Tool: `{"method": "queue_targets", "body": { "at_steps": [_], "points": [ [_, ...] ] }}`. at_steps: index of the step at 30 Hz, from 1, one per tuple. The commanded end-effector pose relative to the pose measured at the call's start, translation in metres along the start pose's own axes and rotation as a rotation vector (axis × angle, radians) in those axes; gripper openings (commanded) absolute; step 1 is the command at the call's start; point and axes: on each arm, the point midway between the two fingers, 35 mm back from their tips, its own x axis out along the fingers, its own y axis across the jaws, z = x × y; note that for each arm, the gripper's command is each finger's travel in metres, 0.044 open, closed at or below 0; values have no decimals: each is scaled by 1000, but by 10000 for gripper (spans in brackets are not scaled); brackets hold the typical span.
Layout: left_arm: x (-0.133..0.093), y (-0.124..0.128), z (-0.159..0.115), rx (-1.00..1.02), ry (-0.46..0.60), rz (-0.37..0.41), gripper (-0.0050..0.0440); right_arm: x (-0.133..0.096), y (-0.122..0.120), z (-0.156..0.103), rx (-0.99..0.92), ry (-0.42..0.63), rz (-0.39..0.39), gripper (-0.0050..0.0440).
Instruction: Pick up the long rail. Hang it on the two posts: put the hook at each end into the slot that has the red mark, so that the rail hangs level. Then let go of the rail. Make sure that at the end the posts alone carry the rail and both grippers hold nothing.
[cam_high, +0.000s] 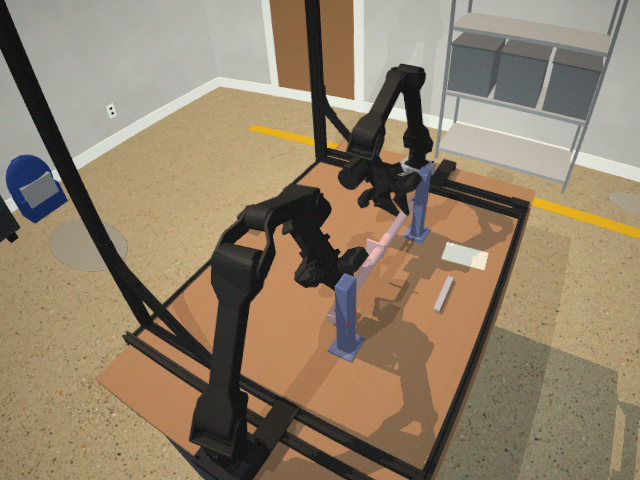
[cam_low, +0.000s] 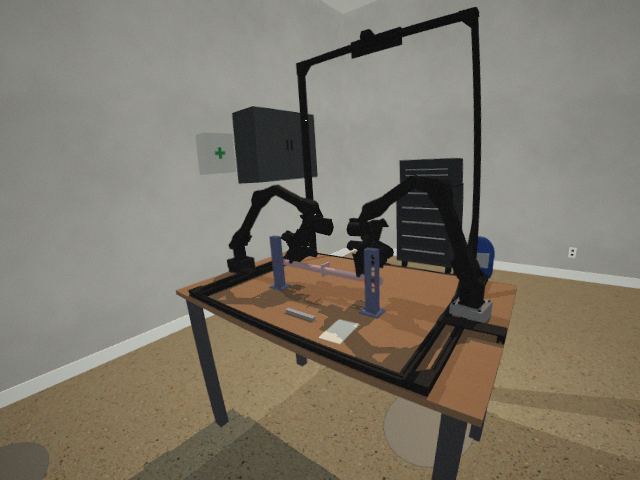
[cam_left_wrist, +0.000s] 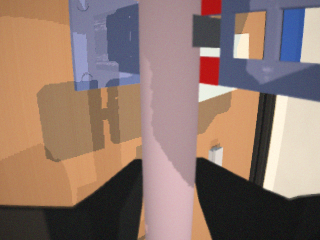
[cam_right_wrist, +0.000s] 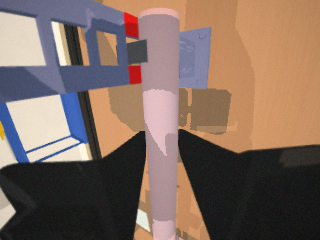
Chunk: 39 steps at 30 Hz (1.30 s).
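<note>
The pink long rail (cam_high: 395, 229) (cam_low: 341, 272) (cam_left_wrist: 170, 100) (cam_right_wrist: 161, 110) is raised alongside the two blue posts, roughly level. My left gripper (cam_high: 403, 212) (cam_left_wrist: 168, 166) is shut on it near the far post (cam_high: 421, 206) (cam_low: 373, 294) of the top view. My right gripper (cam_right_wrist: 161, 135) is shut on it near the other post (cam_high: 346, 310) (cam_low: 277, 258); the top view hides its fingertips. In each wrist view a dark hook, left (cam_left_wrist: 206, 31) and right (cam_right_wrist: 136, 51), lies between two red marks at the slot. Their depth in the slots cannot be told.
A grey bar (cam_high: 443, 294) (cam_low: 300, 314) (cam_left_wrist: 216, 156) and a white sheet (cam_high: 465, 255) (cam_low: 338, 331) lie on the table, on the posts' side away from the grippers. A black frame runs round the table's edge, with tall uprights behind the arms.
</note>
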Motion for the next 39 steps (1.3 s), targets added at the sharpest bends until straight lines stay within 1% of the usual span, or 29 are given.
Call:
{"method": "queue_targets", "body": {
  "at_steps": [1,29,30,38,39],
  "points": [
    [1,-4,1,3,0,-13,0,-3,5,0,3,9,4,0],
    [12,5,0,3,0,-13,0,8,-3,0,3,9,4,0],
    [6,5,-1,-3,7,3,24,6,-4,1,-3,2,-3,24],
    [6,5,-1,-3,7,3,216,6,-4,1,-3,2,-3,216],
    [6,5,-1,-3,7,3,216,6,-4,1,-3,2,-3,216]
  ]
}}
